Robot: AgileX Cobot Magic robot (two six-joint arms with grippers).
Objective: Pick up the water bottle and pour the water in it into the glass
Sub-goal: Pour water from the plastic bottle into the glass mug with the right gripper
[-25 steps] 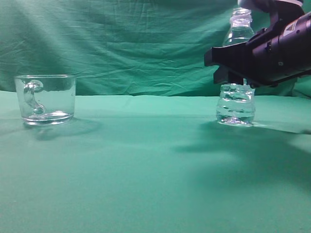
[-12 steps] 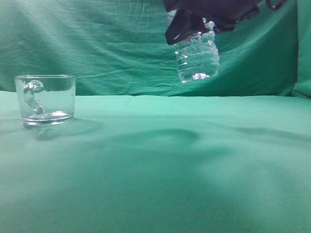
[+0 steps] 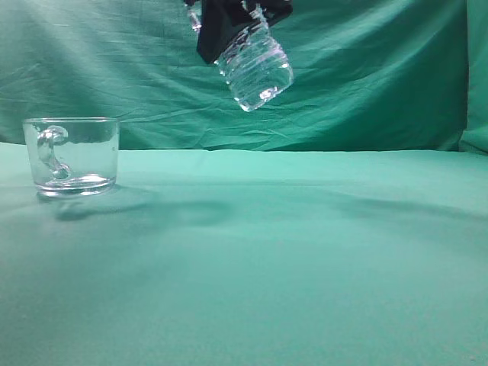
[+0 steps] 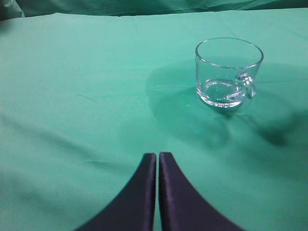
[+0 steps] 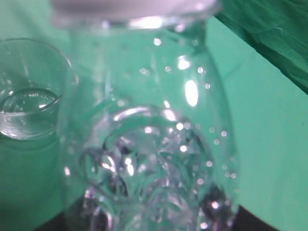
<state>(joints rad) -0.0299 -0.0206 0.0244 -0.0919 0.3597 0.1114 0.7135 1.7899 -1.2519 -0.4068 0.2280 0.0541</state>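
The clear water bottle (image 3: 255,70) hangs tilted high in the air at the top centre, held by my right gripper (image 3: 229,23), which is shut on its upper body. Its ribbed base points down and right. In the right wrist view the water bottle (image 5: 149,144) fills the frame, whitish neck at the top. The glass (image 3: 74,155), a clear mug with its handle facing left, stands on the green cloth at the left, well below and left of the bottle. It also shows in the right wrist view (image 5: 26,91) and the left wrist view (image 4: 227,72). My left gripper (image 4: 157,156) is shut and empty.
A green cloth (image 3: 267,259) covers the table and hangs as a backdrop (image 3: 114,69) behind it. The bottle's faint shadow lies on the cloth right of the glass.
My right gripper has lifted the bottle off the cloth at the right and carried it up and left toward the glass, tilting it. The glass has not moved.
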